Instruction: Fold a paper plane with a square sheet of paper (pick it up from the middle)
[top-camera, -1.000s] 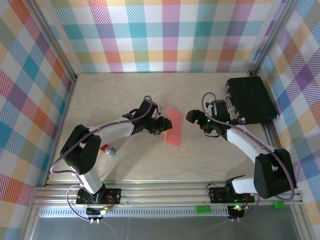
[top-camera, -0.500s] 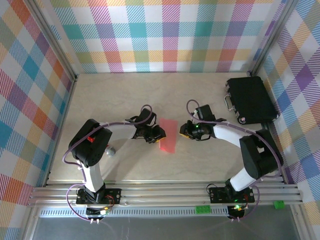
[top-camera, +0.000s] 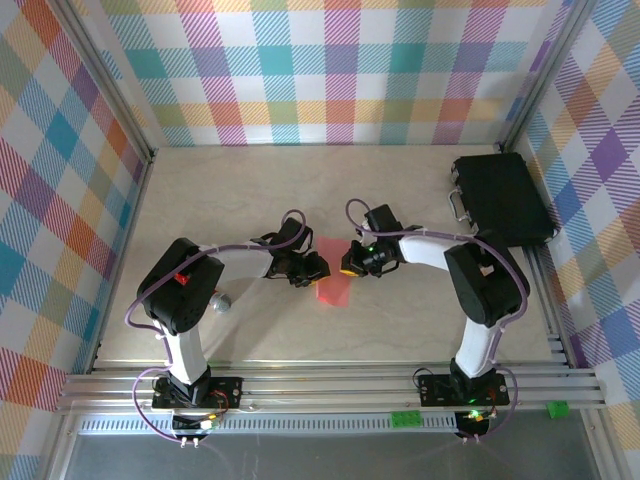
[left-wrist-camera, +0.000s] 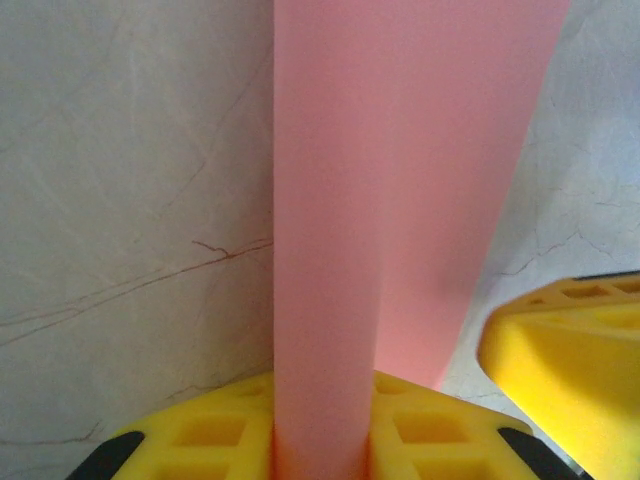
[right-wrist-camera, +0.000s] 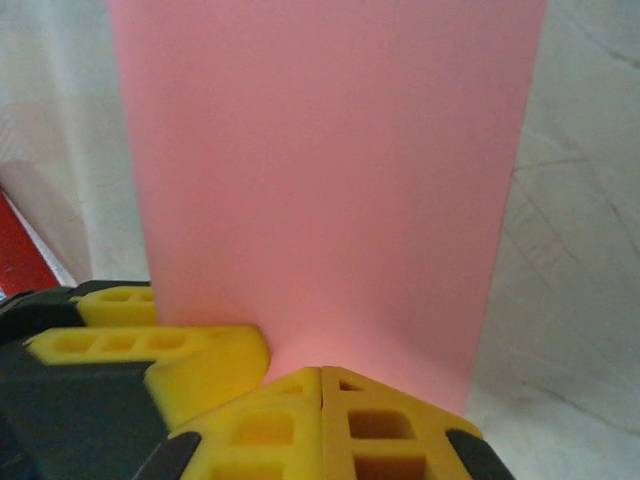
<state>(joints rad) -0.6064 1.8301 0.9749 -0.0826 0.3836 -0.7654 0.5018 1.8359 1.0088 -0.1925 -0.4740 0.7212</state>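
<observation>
Matt pink paper sheet (left-wrist-camera: 400, 150); smooth, veined marble-look tabletop (left-wrist-camera: 130, 200)

The table (top-camera: 250, 330) is seen from overhead; the pink paper (top-camera: 333, 285) is viewed close-up from both wrists, from opposite sides.

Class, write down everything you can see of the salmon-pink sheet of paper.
The square sheet of paper is thin, matte, plain salmon pink, unmarked. It shows as a long narrow strip, apparently folded, with a soft lengthwise ridge. It sits near the middle of the table, tilted slightly, between both grippers: the left gripper pinches the ridge on its left side, the right gripper is shut on its right edge.
</observation>
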